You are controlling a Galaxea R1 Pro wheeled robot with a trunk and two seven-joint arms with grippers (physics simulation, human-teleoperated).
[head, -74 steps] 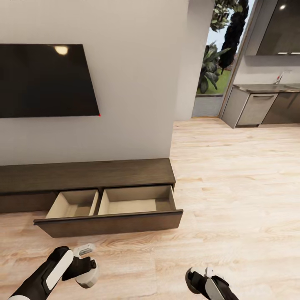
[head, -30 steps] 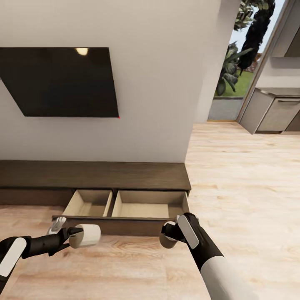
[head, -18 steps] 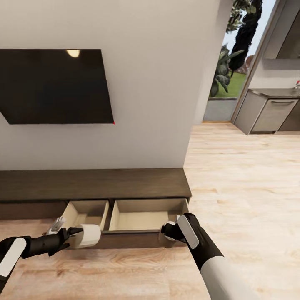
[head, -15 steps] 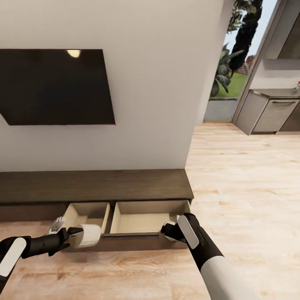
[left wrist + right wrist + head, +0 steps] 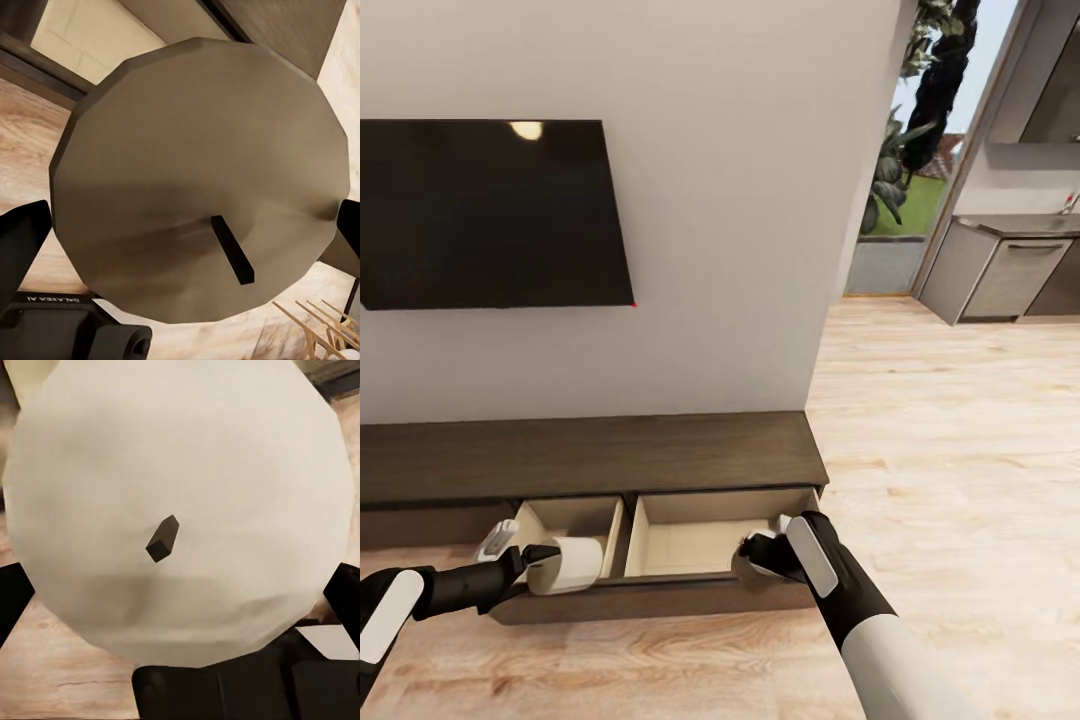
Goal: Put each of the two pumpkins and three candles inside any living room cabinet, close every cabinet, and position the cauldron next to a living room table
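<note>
The cabinet [image 5: 590, 455] is a long low dark-brown unit against the wall, and its wide drawer [image 5: 680, 535] stands pulled out with two pale beige compartments. My left gripper [image 5: 545, 562] is shut on a stubby pale candle [image 5: 568, 565], held on its side over the drawer front by the left compartment. The wick end of that candle [image 5: 195, 172] faces the left wrist camera between the black fingers [image 5: 22, 240]. My right gripper [image 5: 762, 556] is shut on a second candle [image 5: 746, 566] at the near edge of the right compartment; this candle [image 5: 180, 502] also shows wick-first. Both compartments look bare.
A black TV [image 5: 490, 215] hangs on the white wall above the cabinet. To the right, light wood floor [image 5: 950, 450] runs to grey kitchen cupboards [image 5: 1000, 270] and a doorway with plants [image 5: 905, 160].
The view has shifted, so the camera has moved closer to the cabinet. The right candle still sits over the right compartment's near edge. Both grips are unchanged.
</note>
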